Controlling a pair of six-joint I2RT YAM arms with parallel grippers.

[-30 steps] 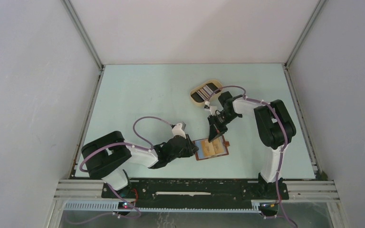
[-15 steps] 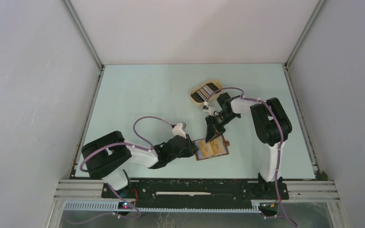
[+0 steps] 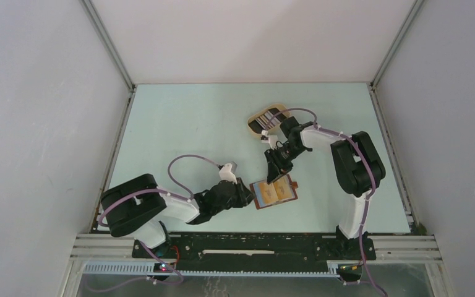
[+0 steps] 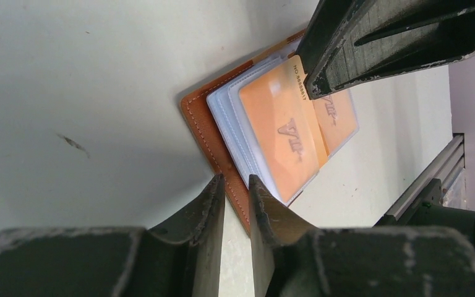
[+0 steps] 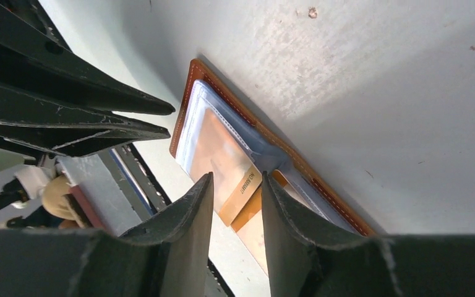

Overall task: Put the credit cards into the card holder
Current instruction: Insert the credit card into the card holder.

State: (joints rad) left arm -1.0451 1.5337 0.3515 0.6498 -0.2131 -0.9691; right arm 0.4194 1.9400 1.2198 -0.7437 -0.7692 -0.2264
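Top external view, item one, left gripper [image 3: 247, 193]: we log it at the left edge of the open card holder [image 3: 274, 192], close to the front edge of the table [image 3: 179, 124], with bare table behind it and to its left. Its jaws stand narrowly apart with the leather border in the gap; we cannot tell whether they pinch it.

Item two, right gripper [image 3: 276, 171]: we log it over the holder's far edge, jaws parted and gripping nothing, an orange insert [image 5: 242, 189] showing between the fingers.

Item three, card holder: it lies flat and spread open, with a reddish-brown stitched border and clear sleeves over orange inserts with embossed lettering.

Item four, credit cards [image 3: 265, 119]: orange, with lettering and numbers, they lie in the holder's sleeves.
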